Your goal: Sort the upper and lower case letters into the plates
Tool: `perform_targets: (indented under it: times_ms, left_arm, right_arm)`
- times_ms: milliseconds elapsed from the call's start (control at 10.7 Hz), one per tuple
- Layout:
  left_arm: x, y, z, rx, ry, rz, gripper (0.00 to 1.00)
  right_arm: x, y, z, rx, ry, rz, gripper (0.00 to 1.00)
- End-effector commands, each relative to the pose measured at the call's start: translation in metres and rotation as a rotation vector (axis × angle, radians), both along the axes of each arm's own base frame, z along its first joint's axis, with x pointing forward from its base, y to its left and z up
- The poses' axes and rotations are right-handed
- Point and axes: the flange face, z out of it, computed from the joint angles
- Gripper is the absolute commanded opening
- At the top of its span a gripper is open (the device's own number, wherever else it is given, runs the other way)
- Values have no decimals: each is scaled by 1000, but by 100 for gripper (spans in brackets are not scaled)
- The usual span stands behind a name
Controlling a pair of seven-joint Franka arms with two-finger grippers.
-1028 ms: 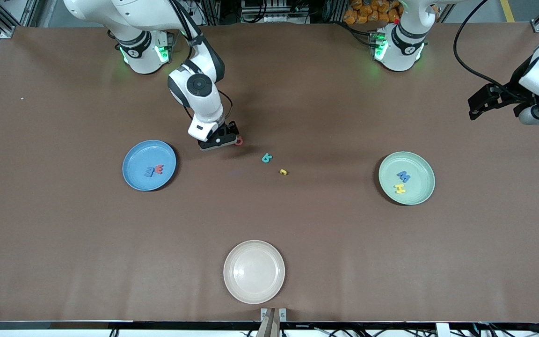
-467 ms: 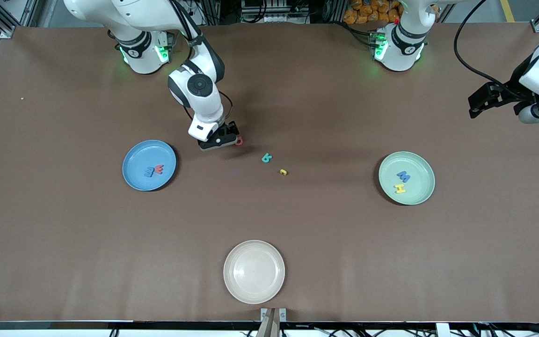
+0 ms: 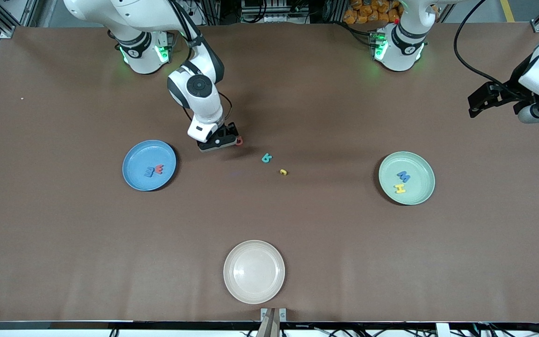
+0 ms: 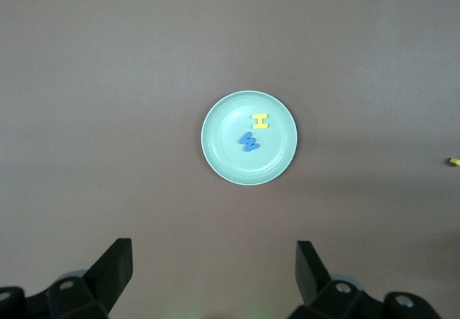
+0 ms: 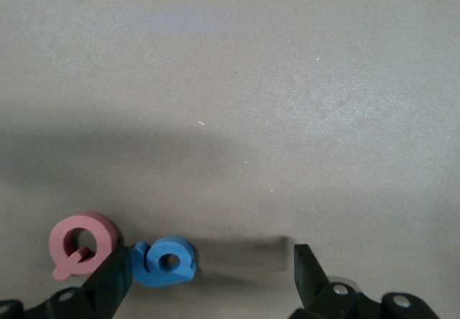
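My right gripper point(image 3: 222, 139) is down at the table and open. A blue letter point(image 5: 167, 261) lies between its fingers, close against one finger point(image 5: 115, 279) and well apart from the other. A red letter point(image 5: 83, 243) lies just outside that finger point(image 3: 239, 140). A teal letter point(image 3: 266, 158) and a small yellow letter point(image 3: 283, 172) lie loose mid-table. The blue plate point(image 3: 138, 154) holds a blue letter point(image 3: 149, 172) and a red letter point(image 3: 158, 169). The mint plate point(image 3: 421, 182) holds a blue letter point(image 3: 404, 176) and a yellow letter point(image 3: 399, 188). My left gripper point(image 3: 477, 100) waits open, high at its end of the table.
A beige plate point(image 3: 254, 271) sits near the table's front edge, nearer the front camera than all the letters. The left wrist view looks down on the mint plate point(image 4: 215, 146) from well above. Brown table surface stretches between the plates.
Almost nothing differs. The left gripper has stayed where it was. The right gripper stays low around the blue letter, and no letter has moved.
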Motion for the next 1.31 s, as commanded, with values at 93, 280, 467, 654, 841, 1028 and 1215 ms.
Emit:
perform_targets:
  times_ms: [93, 280, 467, 654, 841, 1028, 1215]
  left_arm:
    - [-3, 0, 5, -7, 10, -11, 100]
    - [-4, 0, 5, -7, 9, -11, 100]
    - [-4, 1, 6, -7, 8, -10, 100]
    - [-4, 1, 6, -7, 8, -10, 100]
    - [-4, 1, 5, -7, 10, -10, 100]
    - [-4, 0, 4, -7, 12, -11, 100]
    - [-4, 0, 4, -7, 12, -13, 100]
  right_arm:
    - [-2, 5, 0, -34, 15, -7, 100]
    - [-3, 6, -2, -35, 18, -7, 100]
    - [-3, 7, 0, -36, 18, -3, 100]
    - [-4, 6, 0, -40, 22, -6, 100]
    - [-5, 7, 3, -42, 26, -4, 100]
    - [-2, 8, 6, -46, 30, -8, 100]
    - [2, 11, 10, -68, 49, -14, 100]
